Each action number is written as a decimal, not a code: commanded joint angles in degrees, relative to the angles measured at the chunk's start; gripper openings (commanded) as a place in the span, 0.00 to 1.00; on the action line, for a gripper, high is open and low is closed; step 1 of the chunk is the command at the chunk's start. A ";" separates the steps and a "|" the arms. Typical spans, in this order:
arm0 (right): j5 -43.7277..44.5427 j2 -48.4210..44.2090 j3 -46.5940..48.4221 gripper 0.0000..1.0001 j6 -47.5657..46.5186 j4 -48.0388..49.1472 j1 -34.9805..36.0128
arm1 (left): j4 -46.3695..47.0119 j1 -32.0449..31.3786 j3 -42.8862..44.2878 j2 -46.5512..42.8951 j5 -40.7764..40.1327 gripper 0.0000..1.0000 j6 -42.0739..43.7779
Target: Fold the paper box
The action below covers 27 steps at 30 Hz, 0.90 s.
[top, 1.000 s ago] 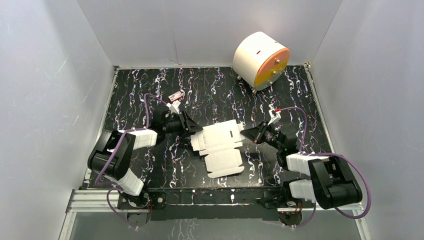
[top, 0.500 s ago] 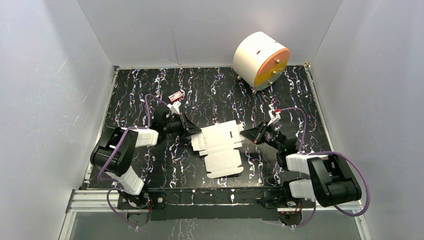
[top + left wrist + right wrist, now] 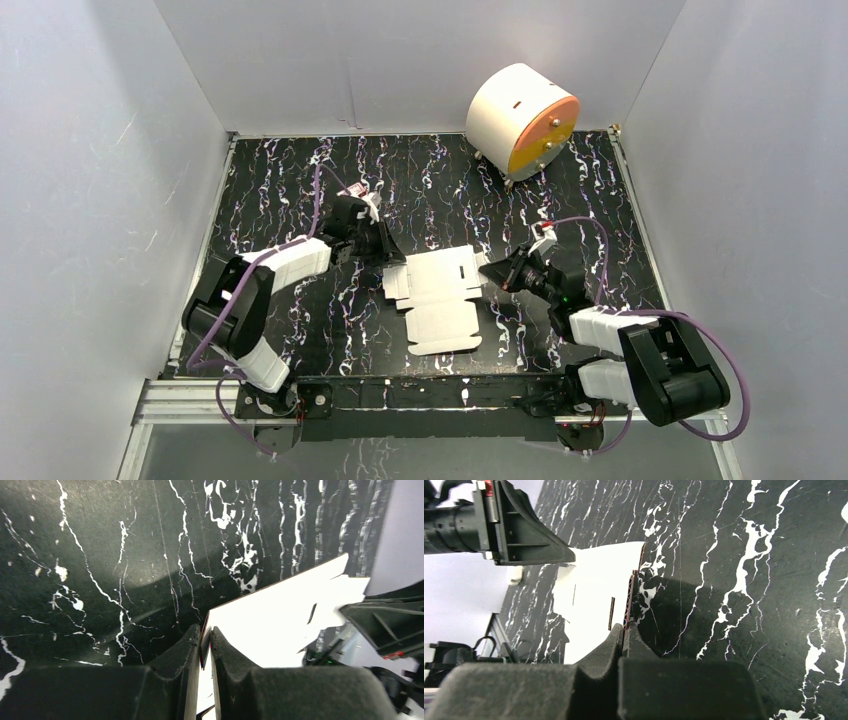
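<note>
The left end effector (image 3: 206, 635) hides one edge of the paper box (image 3: 280, 625).

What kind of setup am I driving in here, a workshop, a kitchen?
Probably a lab robot test cell: plain white walls enclose a black marbled tabletop, the left arm and right arm are mounted on a metal frame at its near edge, and a flat box lies between them.
</note>
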 commanded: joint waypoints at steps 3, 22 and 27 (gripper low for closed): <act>5.96 -1.64 4.04 0.00 -3.74 -6.16 3.75 | -13.90 -4.80 8.27 -0.72 -11.38 0.12 6.34; 15.91 0.46 6.97 0.00 -2.24 -11.82 9.09 | -30.55 -15.12 24.29 9.81 -28.12 0.29 9.34; 17.28 0.40 7.27 0.00 -2.20 -12.66 9.67 | -32.23 -16.39 26.11 11.48 -30.69 0.29 9.99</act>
